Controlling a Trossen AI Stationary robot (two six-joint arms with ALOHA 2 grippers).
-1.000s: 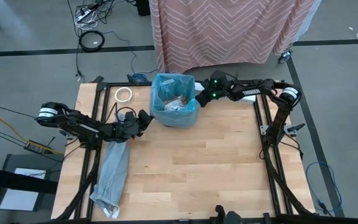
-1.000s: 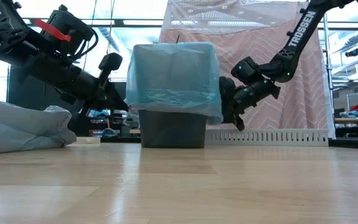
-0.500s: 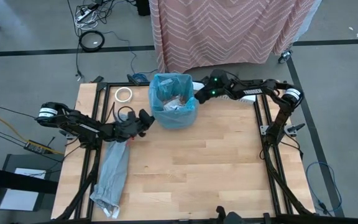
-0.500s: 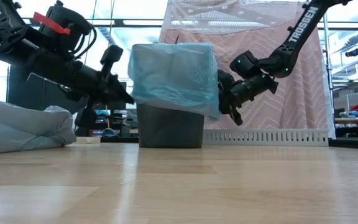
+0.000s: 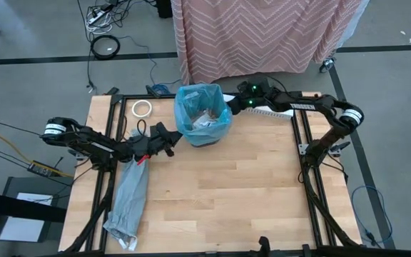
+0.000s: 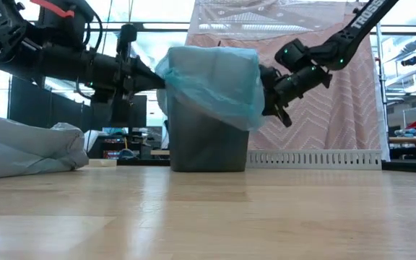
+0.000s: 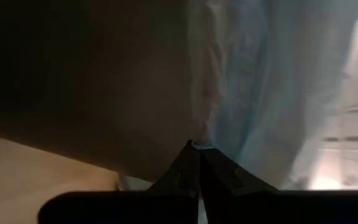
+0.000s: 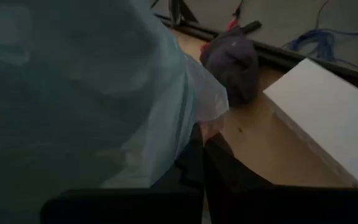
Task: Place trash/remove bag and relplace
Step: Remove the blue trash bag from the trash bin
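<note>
The blue bag (image 5: 203, 107) lines the small dark bin (image 6: 208, 148), which stands on the table near its far edge. Its skirt hangs over the bin's outer walls. The trash (image 5: 204, 118), brown and white scraps, lies inside the bag. My left gripper (image 5: 168, 138) is at the bin's left side and is shut on the bag. My right gripper (image 5: 232, 107) is at the bin's right side, also shut on the bag. Both show in the low view, the left gripper (image 6: 157, 81) and the right gripper (image 6: 267, 97). My left gripper pinches the bag's overhanging skirt on the bin's left side (image 7: 211, 134) between its two shut fingers, coming about level from the table's left. The plastic is drawn to a taut point (image 6: 166, 78) at the fingertips, up near the bin's rim. My right gripper pinches the skirt's lower edge on the bin's right side (image 8: 205, 115) between its shut fingers, slanting down from the right. The plastic bunches at the fingers; below them the skirt (image 6: 248, 119) hangs loose against the bin's wall.
A pale grey plastic bag (image 5: 128, 200) lies along the table's left side. A tape roll (image 5: 142, 108) sits at the far left corner. A white box (image 8: 328, 124) and a dark object (image 8: 232, 59) lie right of the bin. The near half of the table (image 5: 220, 200) is bare wood.
Both grippers have risen while shut on the bag. The left one has moved up and toward the bin, and the right one up and toward the far edge. The skirt on the left has been pulled up from mid-wall to rim height and drawn taut. The bin has shifted slightly rightward.
</note>
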